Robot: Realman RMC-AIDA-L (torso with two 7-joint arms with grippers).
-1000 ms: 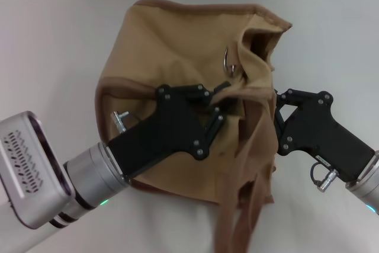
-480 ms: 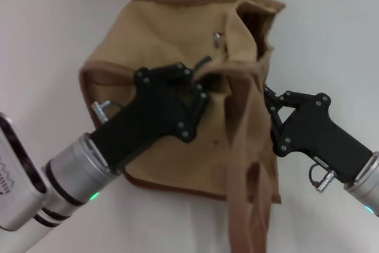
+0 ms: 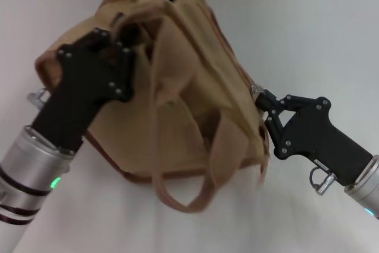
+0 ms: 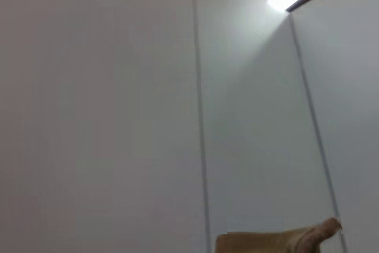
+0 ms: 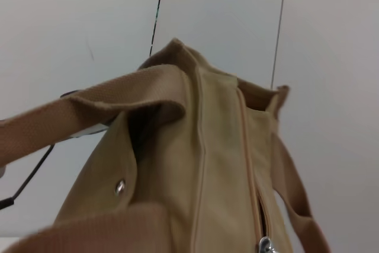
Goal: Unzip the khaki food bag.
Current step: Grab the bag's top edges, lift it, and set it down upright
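While lifted: one khaki food bag [image 3: 177,75], two grippers.

The khaki food bag [image 3: 189,87] is standing tilted toward the tabletop's far edge, its top still mostly zipped shut, one wide handle looping down over its brown-trimmed base toward the near edge.

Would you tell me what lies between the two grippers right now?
In the head view, the khaki food bag fills the stretch between the left gripper and the right gripper.
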